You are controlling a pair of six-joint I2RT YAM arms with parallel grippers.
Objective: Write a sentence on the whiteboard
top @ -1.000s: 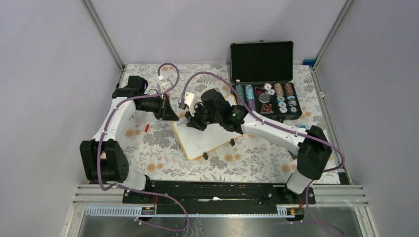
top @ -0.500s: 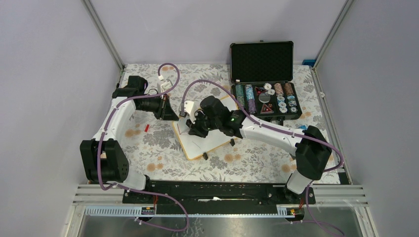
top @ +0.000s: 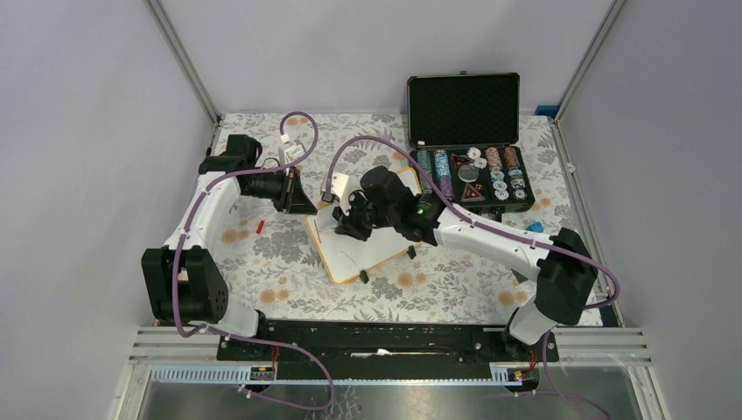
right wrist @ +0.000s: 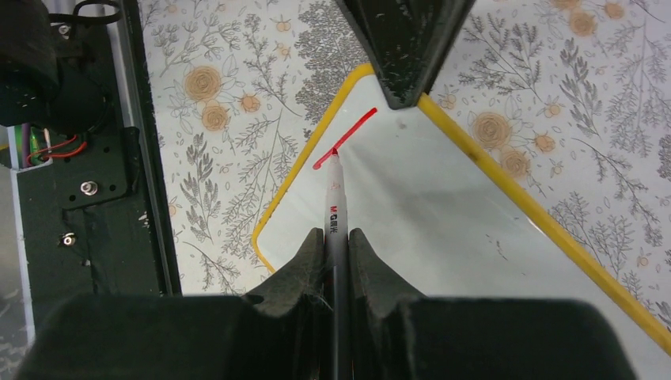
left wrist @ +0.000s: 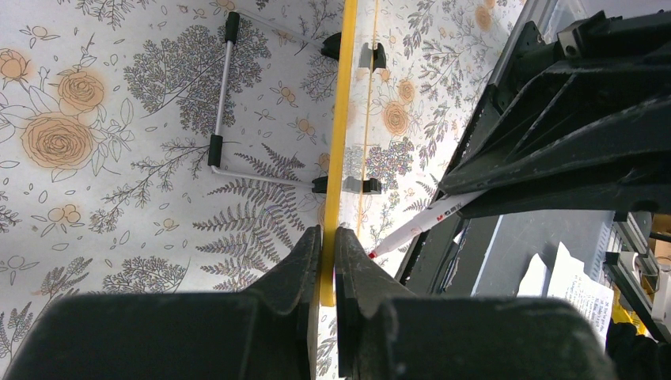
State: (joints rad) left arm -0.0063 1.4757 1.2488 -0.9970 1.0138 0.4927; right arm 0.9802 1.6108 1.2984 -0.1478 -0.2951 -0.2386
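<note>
The whiteboard (top: 363,254) is held tilted over the bench (top: 262,254), its long axis slanting from near left to far right. A short red stroke (right wrist: 345,138) sits by its left corner, with the marker (right wrist: 335,207) tip touching it. The right gripper (right wrist: 336,236) is clenched on the marker. The left gripper (left wrist: 327,233) pinches the board's yellow rim.

I see white shells with chunky black joints on the left arm (top: 203,213) and right arm (top: 490,236), both bolted onto the black base rail (top: 385,337). Purple cables (top: 360,138) climb from that rail. The left gripper (left wrist: 327,235) and right gripper (right wrist: 335,239) have scuffed matte-black wedge fingers.
</note>
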